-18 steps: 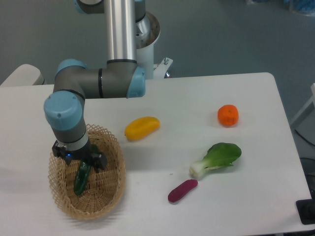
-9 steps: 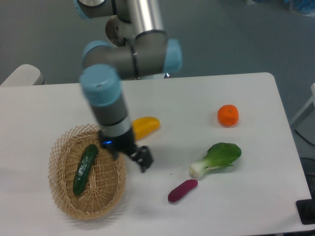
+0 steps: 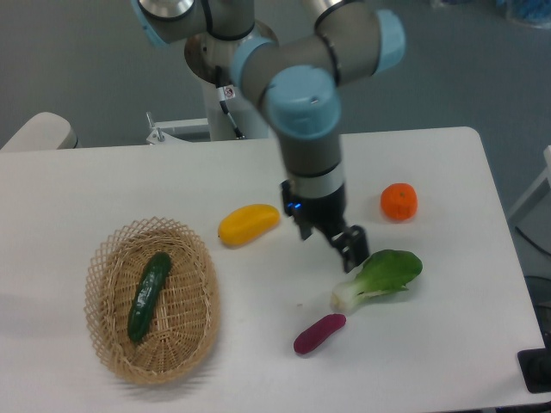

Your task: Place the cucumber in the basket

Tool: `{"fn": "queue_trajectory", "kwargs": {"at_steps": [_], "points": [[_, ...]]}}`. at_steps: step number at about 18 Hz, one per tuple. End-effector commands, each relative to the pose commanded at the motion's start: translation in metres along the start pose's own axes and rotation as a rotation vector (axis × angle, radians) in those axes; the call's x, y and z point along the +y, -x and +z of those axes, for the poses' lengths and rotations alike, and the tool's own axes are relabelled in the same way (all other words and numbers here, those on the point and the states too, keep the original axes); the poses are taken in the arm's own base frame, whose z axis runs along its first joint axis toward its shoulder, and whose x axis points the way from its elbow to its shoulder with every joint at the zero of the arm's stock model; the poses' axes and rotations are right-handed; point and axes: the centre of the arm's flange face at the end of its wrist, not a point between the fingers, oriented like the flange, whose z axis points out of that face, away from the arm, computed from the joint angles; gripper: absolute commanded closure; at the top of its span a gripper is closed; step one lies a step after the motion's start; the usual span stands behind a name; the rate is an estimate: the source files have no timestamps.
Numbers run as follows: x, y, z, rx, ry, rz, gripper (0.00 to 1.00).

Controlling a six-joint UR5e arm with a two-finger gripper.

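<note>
Camera view from above the white desk (image 3: 129, 185) shows the dark green, glossy, elongated cucumber (image 3: 148, 295) lying lengthwise inside the oval, shallow, light tan woven wicker basket (image 3: 194, 344) at the near left, its far end tilted slightly to the right; nothing else is in the basket. The arm's black two-finger tool (image 3: 331, 237) hangs well to the right, just beside the leafy green bok choy (image 3: 379, 278), fingers spread and holding nothing.

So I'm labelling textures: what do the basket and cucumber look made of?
The basket looks like light tan woven wicker, matte, with open loops along its rim. The cucumber is dark green with a glossy sheen; real or plastic can't be told.
</note>
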Motion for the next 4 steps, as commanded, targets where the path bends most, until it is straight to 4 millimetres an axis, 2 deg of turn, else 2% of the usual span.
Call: {"fn": "queue_trajectory", "kwargs": {"at_steps": [4], "points": [[0.0059,0.0019,-0.0022,-0.004,-0.002,-0.009,0.00]]}}
